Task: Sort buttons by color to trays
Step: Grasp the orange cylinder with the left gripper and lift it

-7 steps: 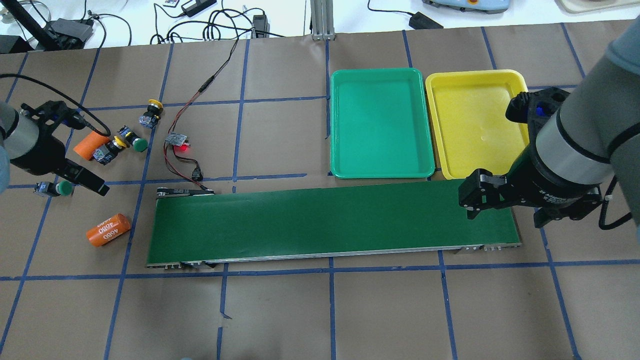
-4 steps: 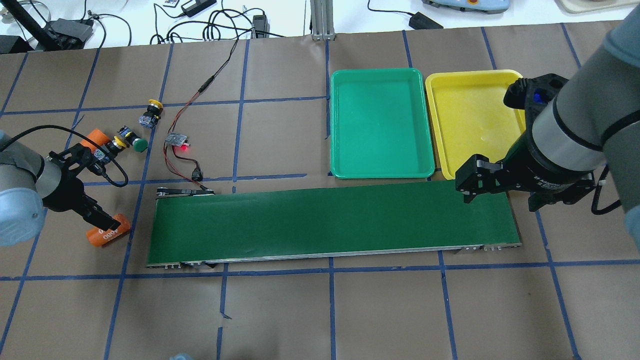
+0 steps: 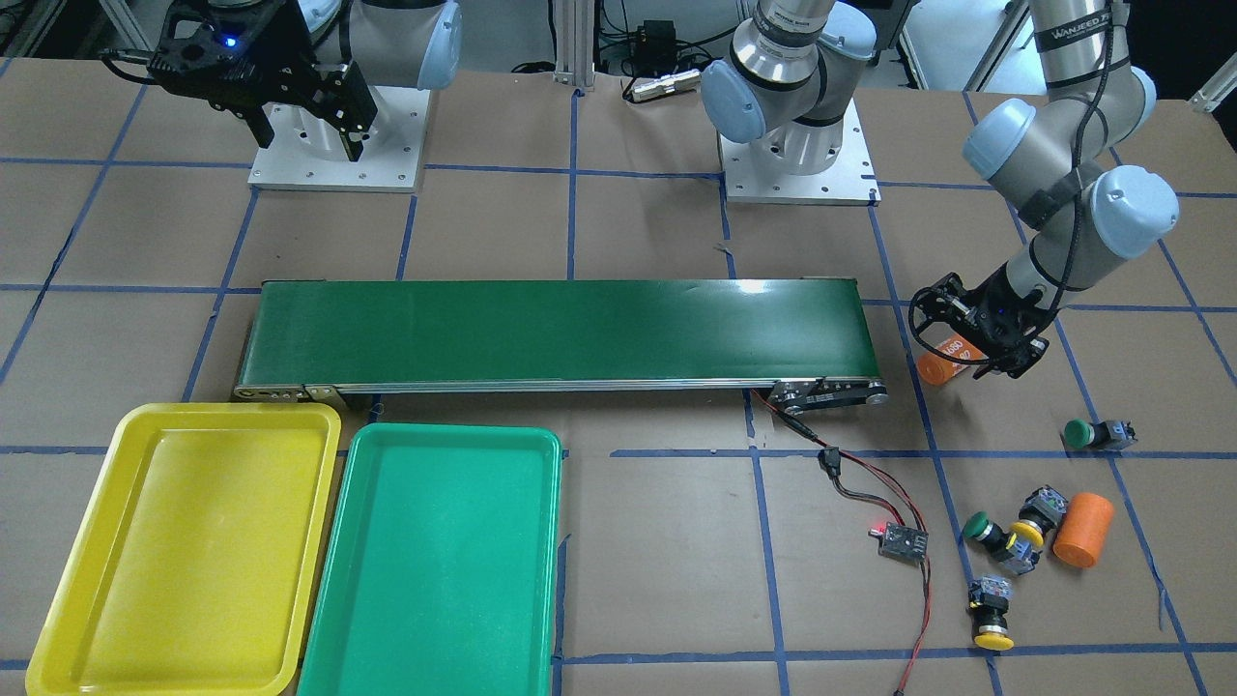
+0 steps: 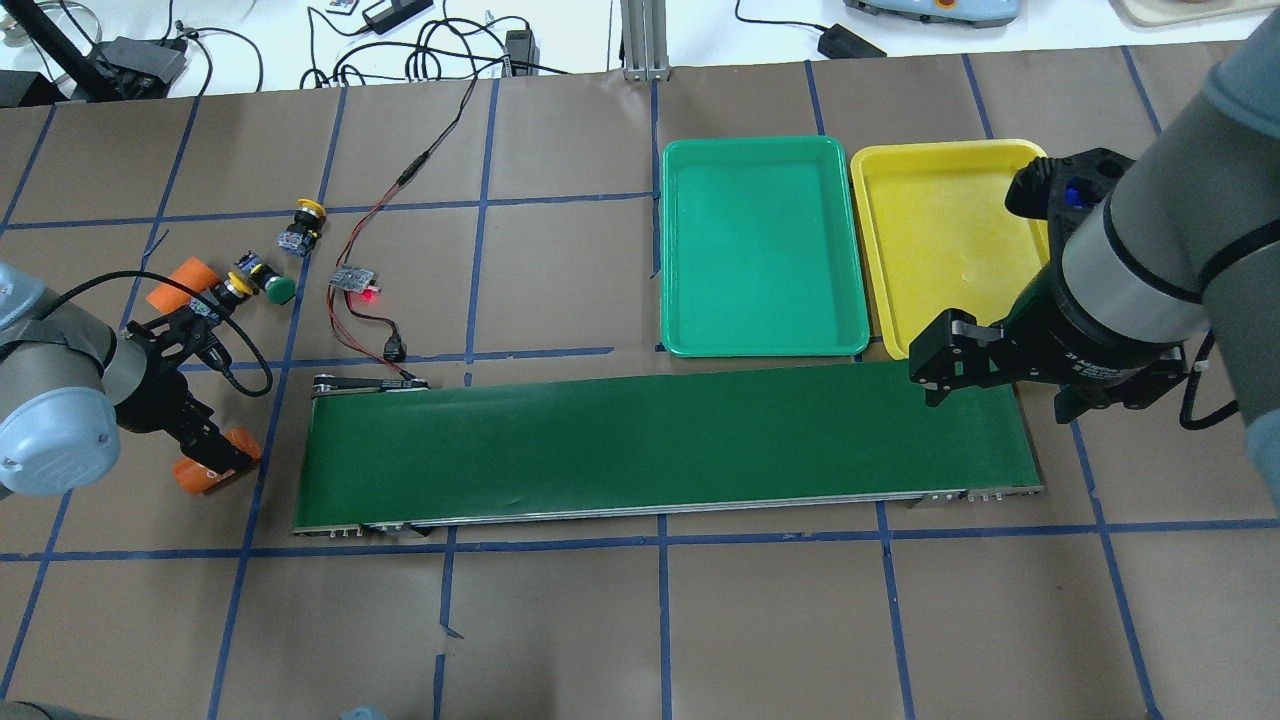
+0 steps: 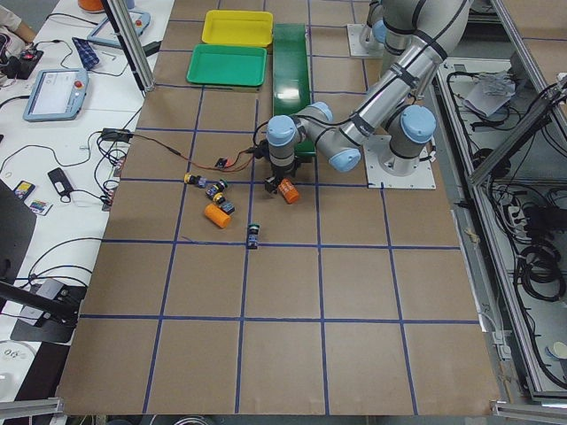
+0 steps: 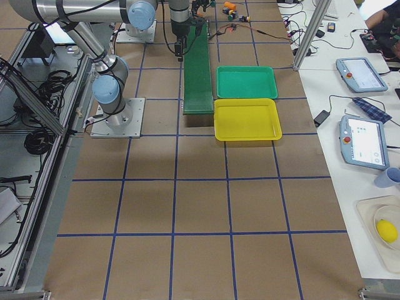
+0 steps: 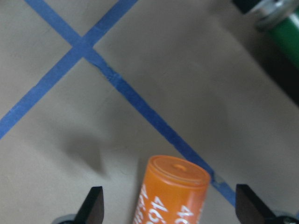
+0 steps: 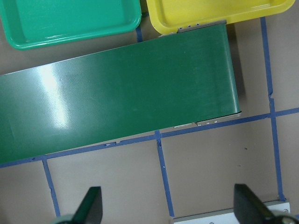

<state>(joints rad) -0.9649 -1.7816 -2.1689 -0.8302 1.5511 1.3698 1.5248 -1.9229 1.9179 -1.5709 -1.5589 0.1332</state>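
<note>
Paper (image 4: 560, 620), brown and gridded with blue tape (image 4: 660, 560), lies under everything. Nearest the robot, the left gripper (image 7: 169, 207) holds its jaws wide astride a glossy orange cylinder (image 3: 939, 367) without clamping it; the right gripper (image 8: 167, 205) hangs equally wide, empty, near the end of the shiny green belt (image 4: 660, 440). Beyond, four mushroom-capped buttons (image 3: 1080, 433) (image 3: 980, 528) (image 3: 1024, 532) (image 3: 992, 633), two green, two yellow, lie well apart from the smooth, round-cornered green tray (image 3: 435, 570) and yellow tray (image 3: 193, 541).
</note>
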